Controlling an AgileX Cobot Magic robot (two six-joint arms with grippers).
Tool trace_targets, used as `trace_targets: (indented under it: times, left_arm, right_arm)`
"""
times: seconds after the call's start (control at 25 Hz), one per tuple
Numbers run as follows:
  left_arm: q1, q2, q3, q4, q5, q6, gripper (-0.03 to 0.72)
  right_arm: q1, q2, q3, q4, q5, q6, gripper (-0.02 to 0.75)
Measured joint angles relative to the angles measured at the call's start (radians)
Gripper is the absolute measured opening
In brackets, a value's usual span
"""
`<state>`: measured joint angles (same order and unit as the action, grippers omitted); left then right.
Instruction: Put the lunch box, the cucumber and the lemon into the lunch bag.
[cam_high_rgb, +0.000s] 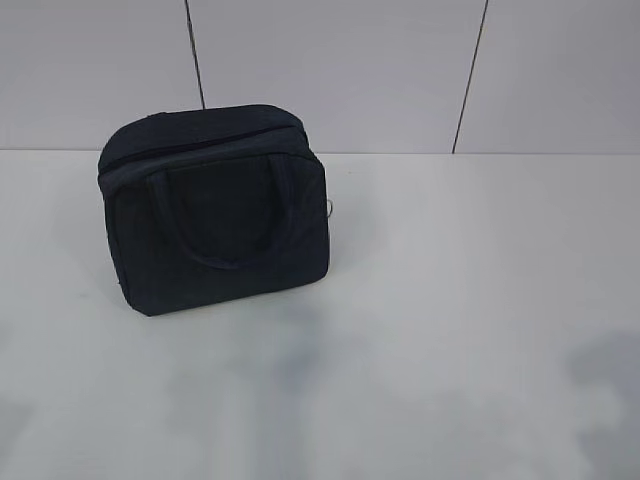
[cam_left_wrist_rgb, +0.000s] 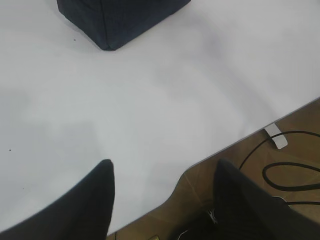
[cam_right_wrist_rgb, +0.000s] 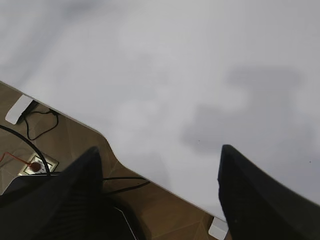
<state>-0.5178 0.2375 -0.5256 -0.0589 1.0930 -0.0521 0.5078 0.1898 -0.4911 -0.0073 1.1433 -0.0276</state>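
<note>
- The lunch bag (cam_high_rgb: 215, 210) stands upright on the white table (cam_high_rgb: 450, 320), left of centre and toward the back, near the tiled wall (cam_high_rgb: 340, 70).
- It is boxy and dark navy-black, with a rounded top and soft, slightly slumped sides.
- A loop handle (cam_high_rgb: 222, 225) hangs flat against the front face, forming a dark U shape.
- The zipper line (cam_high_rgb: 190, 148) runs along the upper edge and looks closed; a small silver ring pull (cam_high_rgb: 330, 209) sticks out at the right side of the bag.
- No lining or contents show from this angle.
- In the left wrist view only the bag's lower corner (cam_left_wrist_rgb: 107, 30) shows at the top of the frame, resting on the table surface.
- The left gripper (cam_left_wrist_rgb: 162, 200) hovers over the near table edge, well apart from the bag; its two dark fingers are spread with nothing between them.
- The right gripper (cam_right_wrist_rgb: 157, 195) also hangs above the table edge, its fingers spread wide and empty.
- Below the table edge, brown floor (cam_left_wrist_rgb: 300, 130) and black cables (cam_left_wrist_rgb: 290, 172) are visible in the left wrist view.
- White clips (cam_right_wrist_rgb: 18, 109) sit on the table edge in the right wrist view.
</note>
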Motion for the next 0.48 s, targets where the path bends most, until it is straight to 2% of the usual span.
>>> trace_targets:
  times: [0.16, 0.48]
  left_arm:
    - [0.036, -0.006, 0.0, 0.0, -0.002, 0.0, 0.44]
    - [0.331, -0.078, 0.0, 0.0, -0.002, 0.002, 0.438]
  right_arm:
    - [-0.034, -0.008, 0.0, 0.0, -0.002, 0.0, 0.561]
    - [-0.357, -0.051, 0.0, 0.0, -0.002, 0.0, 0.561]
